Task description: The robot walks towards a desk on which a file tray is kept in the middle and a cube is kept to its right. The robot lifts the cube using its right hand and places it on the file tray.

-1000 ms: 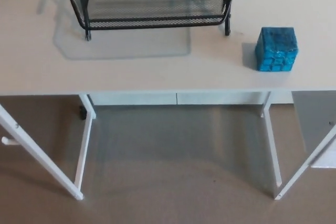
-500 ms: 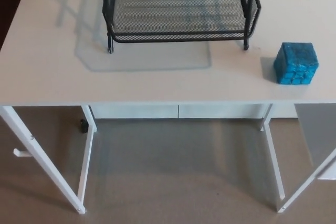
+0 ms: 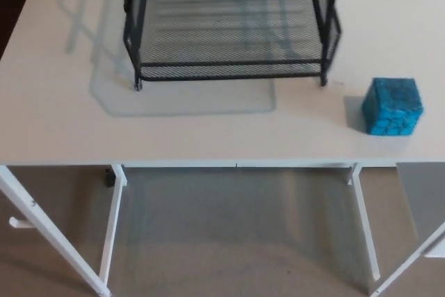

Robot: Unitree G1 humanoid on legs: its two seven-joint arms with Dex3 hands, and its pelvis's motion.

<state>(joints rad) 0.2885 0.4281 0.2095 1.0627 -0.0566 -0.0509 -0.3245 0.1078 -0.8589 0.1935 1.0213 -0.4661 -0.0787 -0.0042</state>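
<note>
A white desk (image 3: 55, 123) fills the upper two thirds of the frame, with brown floor (image 3: 236, 234) showing beneath its front edge. The black mesh file tray (image 3: 229, 74) stands at top centre, its back cut off by the upper edge. The blue cube (image 3: 393, 106) sits on the desk at the right of the frame. It is near the tray's front right foot but apart from it, and close to the desk's front edge. Neither hand shows, so how the fingers stand cannot be told. The cube rests free, so the lift is not yet begun. The main risk is probably the cube's place near that edge: a right-hand reach that nudges it forward could send it off the desk. A carry held too low could also catch the tray's raised wire side.
</note>
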